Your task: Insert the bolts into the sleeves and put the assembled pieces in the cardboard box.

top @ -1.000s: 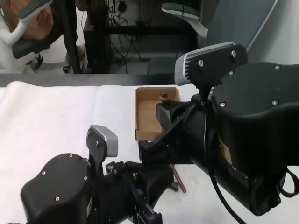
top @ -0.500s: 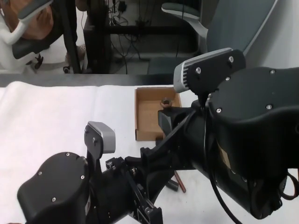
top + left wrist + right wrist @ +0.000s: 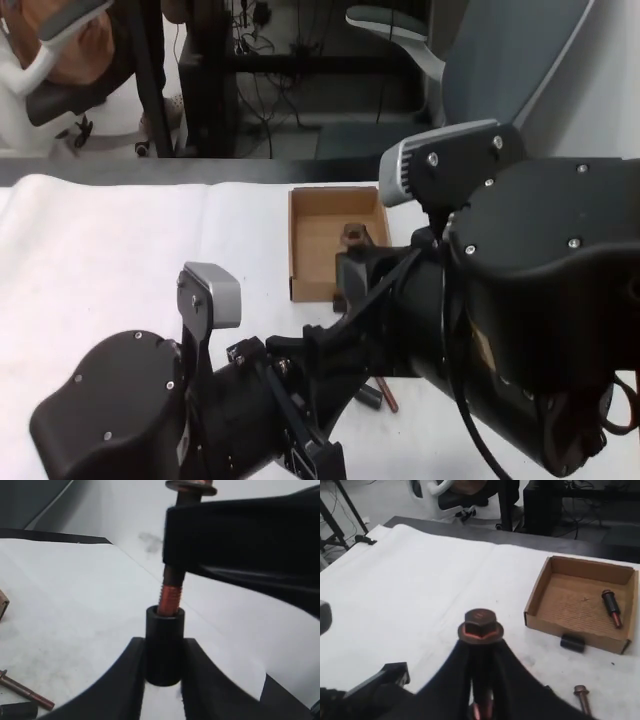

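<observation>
Lowered, right fingers (image 3: 452, 680) grasp the copper hex-head bolt (image 3: 480, 626) entering the black cylindrical sleeve (image 3: 164, 647) clenched by left fingers (image 3: 125, 680); keep it plumb.

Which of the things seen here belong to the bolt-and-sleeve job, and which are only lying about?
Belong to the job: bolt in the right gripper; sleeve in the left gripper; cardboard box; assembled piece inside it; loose sleeve by the box; loose bolt.
Only lying about: office chair; cables.
</observation>
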Robot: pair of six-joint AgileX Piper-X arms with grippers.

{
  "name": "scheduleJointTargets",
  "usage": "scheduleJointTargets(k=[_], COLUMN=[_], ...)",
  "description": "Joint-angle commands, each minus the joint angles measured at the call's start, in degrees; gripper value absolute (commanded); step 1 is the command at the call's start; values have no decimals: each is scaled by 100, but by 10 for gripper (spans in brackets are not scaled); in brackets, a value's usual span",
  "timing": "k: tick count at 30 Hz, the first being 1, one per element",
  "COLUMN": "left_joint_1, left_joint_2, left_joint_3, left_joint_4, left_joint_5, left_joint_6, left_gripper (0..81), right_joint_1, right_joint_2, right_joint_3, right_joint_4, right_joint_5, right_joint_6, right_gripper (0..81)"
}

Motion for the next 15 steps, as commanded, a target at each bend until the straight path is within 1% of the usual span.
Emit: scheduleJointTargets(k=[1,3,4,6,7,12,14,15], left_joint_1=[17,17,17,17,17,68,235,393], left_joint_2=[-18,-18,-18,-18,-18,-18,-18,-18], left_joint_3=[-73,-73,-73,-73,-73,-73,-88,-99], left_joint_4=[-314,-387,-455,-568,-560,-423,-254,-84], left_joint_5=[-74,-29,53,173,185,184,184,184], left_joint_6=[-54,-61,-61,-144,-142,-142,-142,-142], left_gripper=[18,18,18,18,18,18,18,18], right_joint_1=[15,15,15,15,15,15,15,15], right_joint_2=[-44,-44,-44,-44,-61,-347,-576,-705], right_joint_3=[29,29,29,29,4,-189,-316,-358], right_joint_4=[57,100,136,136,136,170,488,680], right_joint_5=[-382,-348,-328,-331,-342,-303,-52,171], right_joint_6=[44,66,97,109,213,212,498,836], right_gripper=[307,501,582,675,690,690,690,690])
